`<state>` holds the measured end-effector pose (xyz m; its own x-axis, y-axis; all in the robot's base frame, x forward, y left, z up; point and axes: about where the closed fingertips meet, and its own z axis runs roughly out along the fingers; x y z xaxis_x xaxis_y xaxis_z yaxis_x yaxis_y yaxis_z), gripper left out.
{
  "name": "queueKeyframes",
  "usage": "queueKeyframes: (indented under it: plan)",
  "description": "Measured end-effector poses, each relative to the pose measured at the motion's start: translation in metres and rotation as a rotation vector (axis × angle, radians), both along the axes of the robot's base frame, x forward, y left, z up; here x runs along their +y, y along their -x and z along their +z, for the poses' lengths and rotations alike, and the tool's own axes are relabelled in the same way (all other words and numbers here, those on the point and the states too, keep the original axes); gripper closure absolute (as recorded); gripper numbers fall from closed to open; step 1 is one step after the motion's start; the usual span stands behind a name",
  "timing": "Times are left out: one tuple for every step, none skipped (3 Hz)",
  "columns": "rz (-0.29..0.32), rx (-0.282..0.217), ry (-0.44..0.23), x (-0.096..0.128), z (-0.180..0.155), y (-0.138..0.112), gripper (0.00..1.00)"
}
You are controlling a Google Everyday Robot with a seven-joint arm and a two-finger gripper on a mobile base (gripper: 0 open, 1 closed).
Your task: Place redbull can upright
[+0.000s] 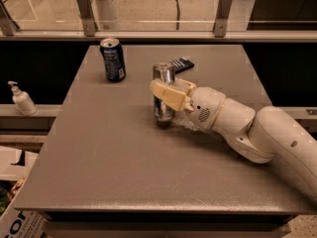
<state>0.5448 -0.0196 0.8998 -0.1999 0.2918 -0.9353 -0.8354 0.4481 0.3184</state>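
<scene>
Silver redbull can (163, 110): stood near upright at the middle of the table (99, 152), base at or just above the surface (contact could not be told). Gripper (167, 94): fingers pinched across the can's middle. Progress, judged: can upright in the grip; setting down and release left. Blue can (113, 59): upright, far left, well apart. Dark packet (181, 64): just behind the redbull can. Pump bottle (22, 99): on the left ledge. Contents of all three containers were hidden

Arm extended — gripper (166, 92) central, low, fingers (172, 98) clamped
</scene>
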Motion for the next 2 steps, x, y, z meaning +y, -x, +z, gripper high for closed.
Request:
queueKeyframes:
  plan:
    - [-0.051, -0.062, -0.012, -0.0488, 0.0284, -0.0021, 1.0]
    - [-0.051, -0.062, -0.012, -0.0487, 0.0284, -0.0021, 1.0]
